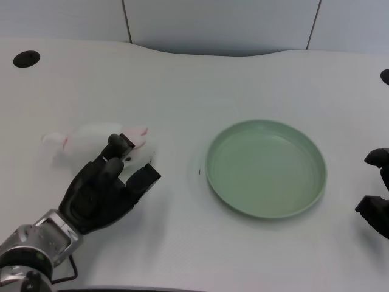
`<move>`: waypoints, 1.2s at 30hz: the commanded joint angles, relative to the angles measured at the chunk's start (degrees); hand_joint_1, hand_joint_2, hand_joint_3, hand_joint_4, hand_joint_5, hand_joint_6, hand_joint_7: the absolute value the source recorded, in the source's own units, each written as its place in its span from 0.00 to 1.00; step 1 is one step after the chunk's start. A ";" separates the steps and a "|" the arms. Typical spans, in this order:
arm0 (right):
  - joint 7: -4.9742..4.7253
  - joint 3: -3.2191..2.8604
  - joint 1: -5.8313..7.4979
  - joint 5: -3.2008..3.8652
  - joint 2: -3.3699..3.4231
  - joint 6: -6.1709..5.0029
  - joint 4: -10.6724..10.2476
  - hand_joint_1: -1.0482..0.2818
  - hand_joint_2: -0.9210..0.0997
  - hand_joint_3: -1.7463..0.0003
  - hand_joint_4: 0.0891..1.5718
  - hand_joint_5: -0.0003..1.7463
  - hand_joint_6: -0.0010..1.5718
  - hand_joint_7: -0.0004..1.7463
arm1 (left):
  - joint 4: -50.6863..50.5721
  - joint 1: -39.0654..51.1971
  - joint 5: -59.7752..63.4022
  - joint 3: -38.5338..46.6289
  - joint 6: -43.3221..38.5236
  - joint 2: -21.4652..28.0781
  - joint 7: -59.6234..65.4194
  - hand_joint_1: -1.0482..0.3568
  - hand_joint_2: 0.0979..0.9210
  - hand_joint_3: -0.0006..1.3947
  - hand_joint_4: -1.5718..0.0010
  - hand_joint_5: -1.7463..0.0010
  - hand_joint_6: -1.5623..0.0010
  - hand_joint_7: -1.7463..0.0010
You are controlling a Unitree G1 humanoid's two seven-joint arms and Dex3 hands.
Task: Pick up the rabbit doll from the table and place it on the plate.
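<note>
A white rabbit doll [91, 141] with pink ears lies on the table at the left. My left hand [106, 185] is just in front of it, its fingertips over the doll's near side and its thumb spread to the right. The fingers are apart and do not wrap the doll; whether they touch it I cannot tell. A light green plate [265, 168] sits to the right of the doll, with nothing on it.
My right hand [378, 193] hovers at the right edge, just beyond the plate. A dark round hole [26, 59] is in the table at the far left, and the table's curved back edge runs along the top.
</note>
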 commanded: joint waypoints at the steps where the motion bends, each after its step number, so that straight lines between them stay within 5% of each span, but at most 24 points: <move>1: -0.09 -0.09 0.03 -0.07 -0.75 -0.13 0.10 0.40 0.00 0.86 0.90 1.00 0.69 1.00 | -0.25 0.12 0.71 -0.31 -0.74 1.06 0.47 0.74 0.20 0.75 0.49 0.00 0.60 0.00; 13: 0.20 -0.31 -0.07 0.22 -0.72 0.60 0.18 0.40 0.00 0.86 0.89 1.00 0.68 1.00 | -0.01 0.02 0.15 -0.17 -0.64 0.85 -0.64 0.70 0.17 0.78 0.47 0.00 0.62 0.00; 15: 0.13 -0.25 -0.05 0.11 -0.73 0.38 0.17 0.39 0.00 0.87 0.88 1.00 0.66 1.00 | 0.09 0.00 -0.48 0.35 0.41 0.72 -0.79 0.62 0.38 0.58 0.47 0.00 0.58 0.16; 16: -0.04 -0.21 -0.04 0.03 -0.73 0.21 0.14 0.39 0.00 0.87 0.89 1.00 0.67 1.00 | 0.10 0.03 -0.68 0.52 0.64 0.66 -1.23 0.51 0.64 0.30 0.46 0.00 0.49 0.44; 17: -0.16 -0.19 -0.02 -0.02 -0.72 0.09 0.13 0.39 0.00 0.87 0.89 1.00 0.68 1.00 | 0.07 0.06 -0.77 0.61 0.73 0.62 -1.57 0.42 0.82 0.14 0.46 0.00 0.41 0.57; 18: -0.14 -0.19 -0.05 -0.01 -0.77 0.27 0.16 0.39 0.00 0.87 0.89 1.00 0.68 1.00 | 0.02 -0.03 -0.63 0.48 0.76 0.66 -2.06 0.38 0.89 0.09 0.46 0.00 0.41 0.50; 19: -0.09 -0.21 -0.08 0.02 -0.81 0.42 0.18 0.39 0.00 0.87 0.89 1.00 0.68 1.00 | -0.01 -0.10 -0.45 0.35 0.75 0.71 -2.37 0.33 0.93 0.06 0.46 0.00 0.50 0.25; 21: -0.04 -0.20 -0.10 0.03 -0.85 0.55 0.19 0.39 0.00 0.87 0.89 1.00 0.69 1.00 | 0.07 -0.25 -0.35 0.32 1.04 0.78 -3.03 0.28 0.96 0.03 0.46 0.00 0.57 0.05; 23: -0.06 -0.17 -0.09 -0.01 -0.86 0.49 0.17 0.40 0.00 0.86 0.89 1.00 0.68 1.00 | 0.18 -0.35 -0.43 0.43 1.41 0.82 -3.56 0.28 0.98 0.03 0.46 0.00 0.58 0.01; 26: -0.09 0.04 -0.06 -0.28 -0.88 0.09 0.17 0.40 0.00 0.86 0.89 1.00 0.68 1.00 | 0.12 -0.21 -0.18 0.41 0.92 0.87 -3.04 0.32 0.98 0.01 0.46 0.00 0.56 0.17; 27: -0.09 -0.05 -0.04 -0.19 -0.84 0.20 0.16 0.40 0.00 0.86 0.89 1.00 0.68 1.00 | -1.89 0.53 2.61 -1.52 -6.11 0.89 -0.10 0.33 0.98 0.01 0.46 0.00 0.55 0.19; 28: -0.08 -0.14 -0.04 -0.11 -0.82 0.31 0.16 0.40 0.00 0.86 0.89 1.00 0.68 1.00 | -3.33 1.07 4.68 -3.00 -11.48 0.89 2.07 0.34 0.91 0.01 0.45 0.00 0.48 0.39; 29: -0.08 -0.20 -0.03 -0.06 -0.80 0.38 0.16 0.40 0.00 0.86 0.89 1.00 0.68 1.00 | -4.21 1.43 6.10 -4.01 -15.31 0.86 3.56 0.34 0.89 0.00 0.45 0.00 0.45 0.48; 30: -0.04 -0.30 -0.02 0.06 -0.81 0.51 0.10 0.40 0.00 0.86 0.89 1.00 0.68 1.00 | -7.37 2.94 10.30 -6.41 -30.21 1.33 4.89 0.34 0.88 0.00 0.45 0.00 0.43 0.52; 31: -0.01 -0.36 -0.02 0.14 -0.83 0.58 0.05 0.40 0.00 0.86 0.89 1.00 0.68 1.00 | -9.24 3.92 12.96 -7.91 -40.33 1.69 5.44 0.37 0.87 0.00 0.63 0.01 0.57 0.34; 33: 0.05 -0.47 -0.15 0.28 -0.89 0.90 0.08 0.40 0.00 0.86 0.89 1.00 0.68 1.00 | -13.21 5.20 15.99 -9.37 -53.14 3.01 6.47 0.39 0.87 0.00 0.73 0.00 0.67 0.20; 34: 0.07 -0.51 -0.25 0.32 -0.92 1.09 0.13 0.40 0.00 0.87 0.89 1.00 0.68 1.00 | -14.71 5.42 16.28 -9.37 -55.28 3.74 6.88 0.32 0.87 0.00 0.68 0.30 0.60 0.45; 36: 0.09 -0.54 -0.35 0.37 -0.95 1.28 0.18 0.40 0.00 0.87 0.90 1.00 0.68 1.00 | -15.87 5.63 16.54 -9.62 -58.20 4.50 7.51 0.28 0.87 0.00 0.60 0.56 0.47 0.73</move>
